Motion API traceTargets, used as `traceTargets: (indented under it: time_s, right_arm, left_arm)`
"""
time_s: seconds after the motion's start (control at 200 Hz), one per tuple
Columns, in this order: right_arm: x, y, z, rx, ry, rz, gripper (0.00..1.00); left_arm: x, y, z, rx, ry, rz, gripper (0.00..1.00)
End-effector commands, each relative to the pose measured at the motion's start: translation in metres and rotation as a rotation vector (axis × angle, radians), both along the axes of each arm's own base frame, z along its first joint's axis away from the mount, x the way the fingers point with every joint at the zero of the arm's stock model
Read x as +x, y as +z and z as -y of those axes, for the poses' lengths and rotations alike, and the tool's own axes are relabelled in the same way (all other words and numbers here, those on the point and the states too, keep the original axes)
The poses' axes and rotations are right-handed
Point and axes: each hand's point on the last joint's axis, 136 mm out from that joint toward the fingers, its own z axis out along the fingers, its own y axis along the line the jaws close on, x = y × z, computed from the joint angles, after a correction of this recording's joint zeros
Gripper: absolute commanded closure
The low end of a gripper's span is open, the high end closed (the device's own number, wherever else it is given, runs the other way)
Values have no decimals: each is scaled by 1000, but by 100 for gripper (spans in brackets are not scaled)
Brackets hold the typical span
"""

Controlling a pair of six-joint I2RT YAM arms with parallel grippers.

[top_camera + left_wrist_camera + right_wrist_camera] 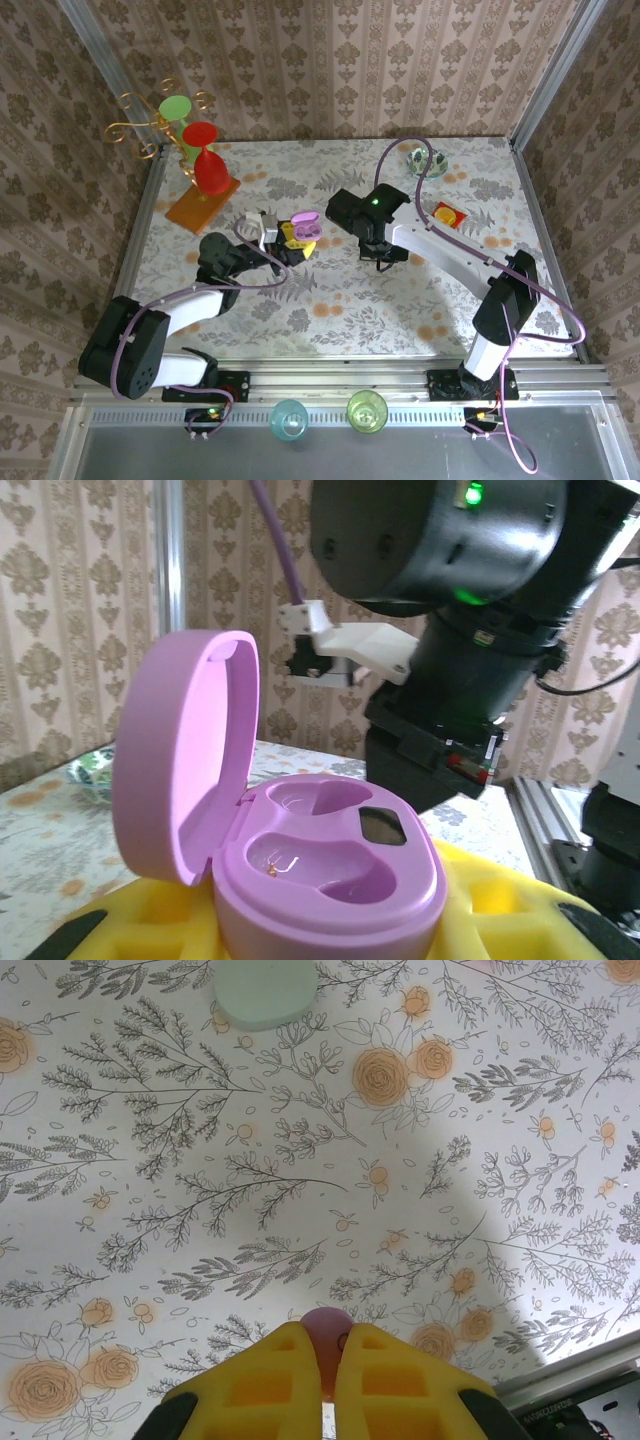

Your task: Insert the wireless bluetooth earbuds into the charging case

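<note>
The lilac charging case (330, 870) sits between the yellow pads (520, 900) of my left gripper (330, 915), which is shut on it. Its lid (185, 750) stands open to the left, and both sockets are empty. From above, the case (306, 228) is left of centre with my left gripper (298, 240) around it. My right gripper (327, 1365) is shut on a small lilac earbud (327, 1326), whose rounded end pokes out past the yellow fingertips above the floral tablecloth. Seen from above, my right gripper (378, 255) hangs just right of the case.
A pale green case (265, 988) lies on the cloth ahead of the right gripper. Red and green goblets (203, 150) on an orange board stand at the back left. A glass dish (425, 158) and a red packet (447, 214) lie at the back right. Two cups (328, 414) sit at the near edge.
</note>
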Motion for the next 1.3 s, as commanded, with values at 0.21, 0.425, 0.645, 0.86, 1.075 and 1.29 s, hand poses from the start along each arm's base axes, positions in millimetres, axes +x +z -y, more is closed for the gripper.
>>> traceTargets:
  time_s: [0.21, 0.425, 0.645, 0.86, 1.075, 1.29]
  right_arm:
    - [-1, 19, -9, 70, 47, 52, 96]
    - [-1, 41, -50, 164, 318, 159, 100]
    - [-11, 62, -89, 281, 612, 266, 100]
    - [-13, 87, -111, 418, 760, 417, 100]
    - [-15, 97, -127, 452, 875, 460, 100]
    - [-12, 101, -139, 462, 919, 477, 100]
  left_arm:
    - [-4, -1, 5, 1, -6, 71, 78]
    - [-1, -11, 9, 17, -11, 51, 78]
    - [-2, -13, 10, 19, -23, 32, 78]
    - [-9, -9, 9, 12, -44, 17, 78]
    - [-15, -9, 8, 17, -64, 1, 78]
    - [-22, -6, 8, 13, -83, -2, 78]
